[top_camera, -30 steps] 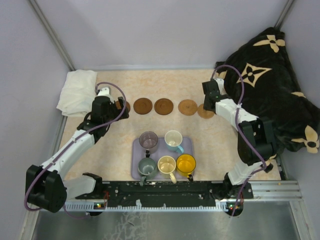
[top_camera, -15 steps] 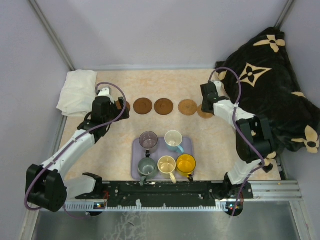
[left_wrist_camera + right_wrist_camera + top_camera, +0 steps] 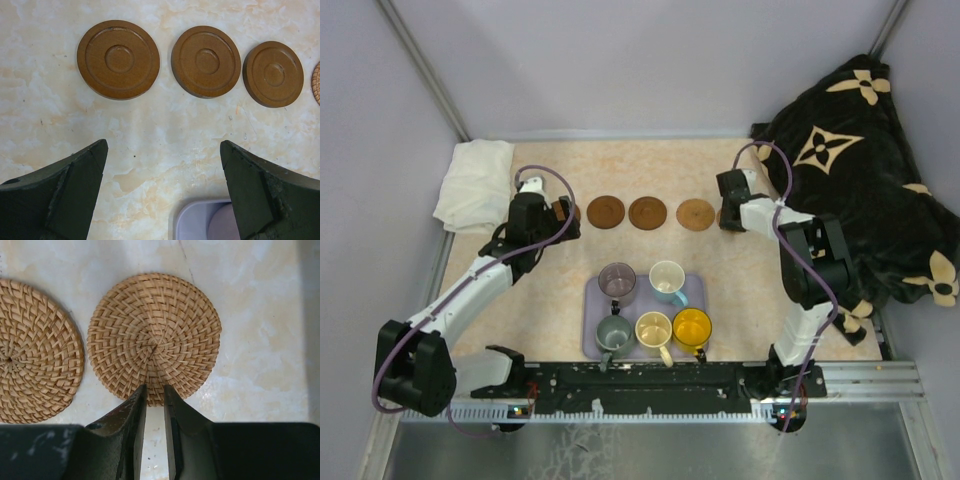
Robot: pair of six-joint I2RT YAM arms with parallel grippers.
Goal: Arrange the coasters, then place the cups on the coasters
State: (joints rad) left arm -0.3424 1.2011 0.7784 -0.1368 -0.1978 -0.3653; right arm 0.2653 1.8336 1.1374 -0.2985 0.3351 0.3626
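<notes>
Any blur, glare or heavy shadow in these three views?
Top external: even, soft light, no glare, all sharp. Left wrist: wooden coasters sharp, only faint shadows. Right wrist: woven coaster crisp, with a grey shadow band along the right edge.

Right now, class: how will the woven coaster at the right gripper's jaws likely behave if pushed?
The woven coaster looks thin and wicker-like, so it is probably light and easily shifted. Lying flat, it should not roll or tip. Its rough weave likely isn't slippery to hold.
</notes>
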